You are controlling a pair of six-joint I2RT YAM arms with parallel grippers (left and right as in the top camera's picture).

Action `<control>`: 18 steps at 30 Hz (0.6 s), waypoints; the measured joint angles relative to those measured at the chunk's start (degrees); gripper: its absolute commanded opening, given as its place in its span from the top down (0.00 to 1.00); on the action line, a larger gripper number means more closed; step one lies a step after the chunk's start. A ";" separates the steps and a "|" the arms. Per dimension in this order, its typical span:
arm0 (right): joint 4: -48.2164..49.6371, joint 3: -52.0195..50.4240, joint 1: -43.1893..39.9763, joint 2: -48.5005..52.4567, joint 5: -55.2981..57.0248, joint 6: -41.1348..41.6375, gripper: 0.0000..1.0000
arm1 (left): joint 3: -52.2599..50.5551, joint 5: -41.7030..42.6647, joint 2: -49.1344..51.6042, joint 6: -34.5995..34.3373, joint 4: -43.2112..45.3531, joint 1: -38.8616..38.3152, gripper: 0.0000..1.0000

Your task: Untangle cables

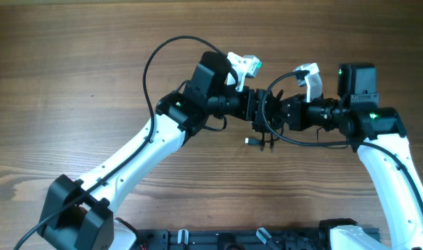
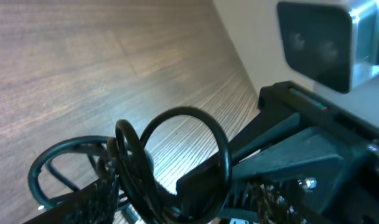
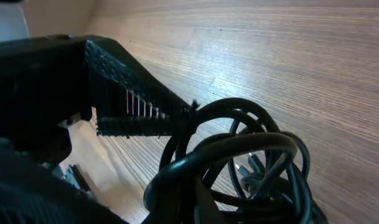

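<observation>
My right claw (image 1: 286,111) is pressed shut, pinching the cables (image 3: 251,144) at its tips; the loops hang just beyond. My left claw (image 1: 258,107) meets the same bunch from the opposite side, its jaws part open. The knot sits between both, over the table (image 1: 72,69).

Robot arms (image 1: 138,149) (image 1: 395,163): two.
Grippers (image 1: 261,111) (image 1: 279,113): two, one on each arm.
Cable tangle (image 1: 268,133): one; how many cords are in it, I cannot count.
Wooden table (image 1: 72,62): one.
</observation>
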 measured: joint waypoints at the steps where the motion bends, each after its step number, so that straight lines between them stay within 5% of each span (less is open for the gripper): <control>1: 0.00 0.00 -0.07 0.00 -0.11 0.00 0.96 | 0.00 0.02 0.00 0.39 0.26 0.00 0.35; 18: -2.29 -0.61 -0.59 0.11 -1.09 -2.05 0.96 | 0.61 0.15 1.29 1.46 -2.80 0.07 0.46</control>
